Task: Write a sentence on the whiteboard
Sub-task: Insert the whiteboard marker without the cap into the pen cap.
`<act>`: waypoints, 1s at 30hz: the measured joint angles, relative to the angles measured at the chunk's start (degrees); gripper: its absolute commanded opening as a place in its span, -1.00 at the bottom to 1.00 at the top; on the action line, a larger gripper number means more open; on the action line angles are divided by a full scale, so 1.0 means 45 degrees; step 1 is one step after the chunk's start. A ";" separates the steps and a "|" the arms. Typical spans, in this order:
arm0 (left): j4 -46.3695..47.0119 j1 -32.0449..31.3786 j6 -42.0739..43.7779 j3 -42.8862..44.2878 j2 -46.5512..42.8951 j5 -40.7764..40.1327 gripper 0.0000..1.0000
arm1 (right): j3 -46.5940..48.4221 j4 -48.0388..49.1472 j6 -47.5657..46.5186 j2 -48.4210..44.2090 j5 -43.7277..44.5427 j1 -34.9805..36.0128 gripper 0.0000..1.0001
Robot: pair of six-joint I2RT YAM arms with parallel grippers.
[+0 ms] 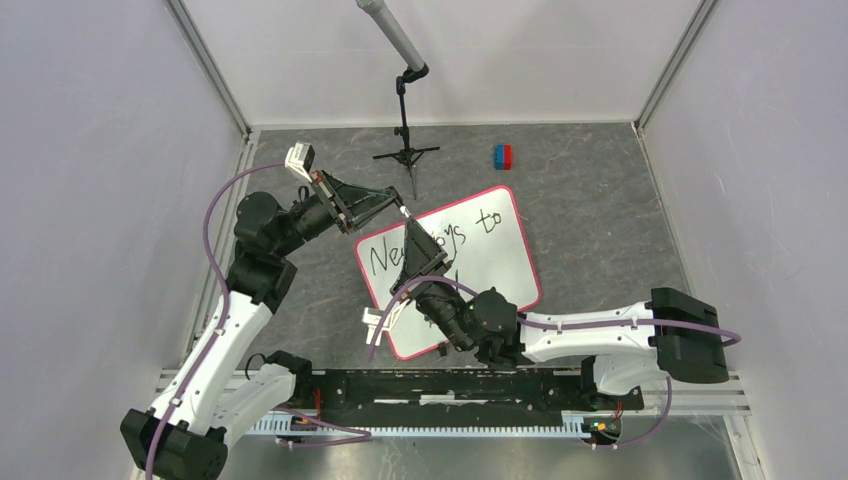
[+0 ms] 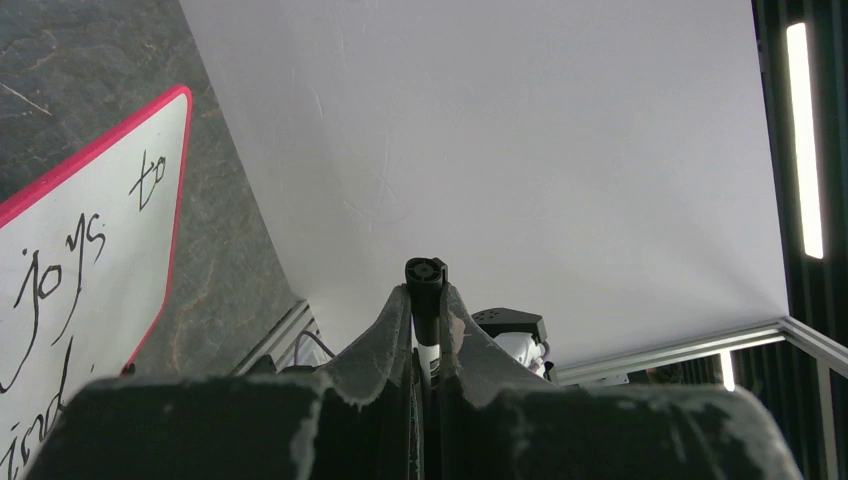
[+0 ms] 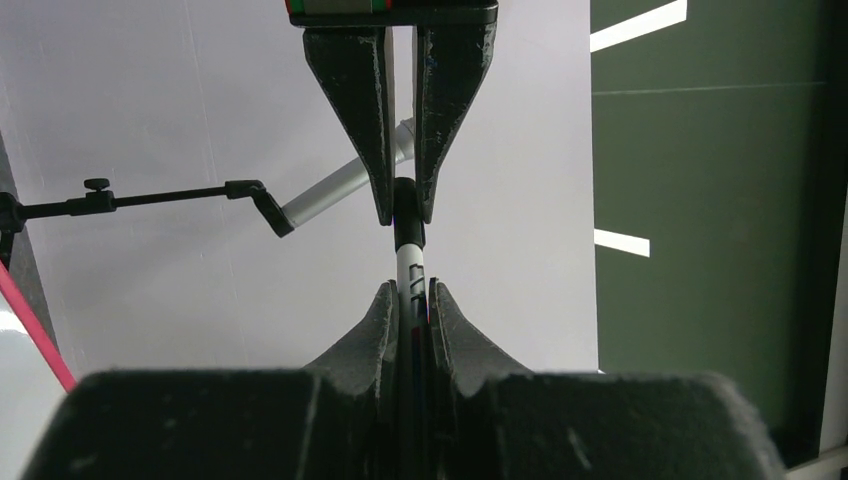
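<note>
From above, the whiteboard (image 1: 500, 265) lies flat and turned at an angle in the middle of the dark grey table (image 1: 600, 220), its pink-red rim all in sight except where the arms cross it. The sentence (image 1: 455, 236) runs along its upper half; "Ne", "oys" and "to" can be read, while the right claw (image 1: 415, 236) covers the letters between and most of the writing lower down. The left claw (image 1: 404, 211) reaches in from the left over the board's upper edge and meets the right one tip to tip, with a marker (image 1: 409, 222) between them. Behind the board stand a black tripod stand (image 1: 405, 150) carrying a grey tube (image 1: 390, 30) and, well apart to the right, a small red and blue block (image 1: 502, 156). The left wrist camera shows its own fingers (image 2: 385, 335) closed on the marker's black end (image 2: 425, 275), with the board at the left edge, reading "joys", "to" and part of a lower word. The right wrist camera shows its fingers (image 3: 378, 320) clamped on the marker's white barrel (image 3: 410, 270), the left claw pinching the black end from above, the stand's arm (image 3: 150, 195) behind, and a strip of pink-red rim (image 3: 35, 325) low on the left.
</note>
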 measured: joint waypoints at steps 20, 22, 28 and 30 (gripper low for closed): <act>-0.1753 0.0272 0.1331 0.1175 0.0257 0.0078 -0.34 | -0.0389 0.0126 0.0223 -0.0209 -0.1185 -0.0612 -1.00; -0.2356 0.0534 0.1627 0.1520 0.0359 0.0695 -0.18 | -0.0602 -0.0015 0.0442 -0.0534 -0.1297 -0.0661 -1.00; -0.3332 0.1860 0.1705 0.2909 0.1064 0.1860 0.55 | -0.1511 -0.0330 0.1379 -0.2176 -0.0845 -0.1001 -1.00; -0.3327 0.2244 0.1710 0.3303 0.1224 0.1943 0.67 | -0.1535 -0.0821 0.2152 -0.2696 -0.0631 -0.1015 -1.00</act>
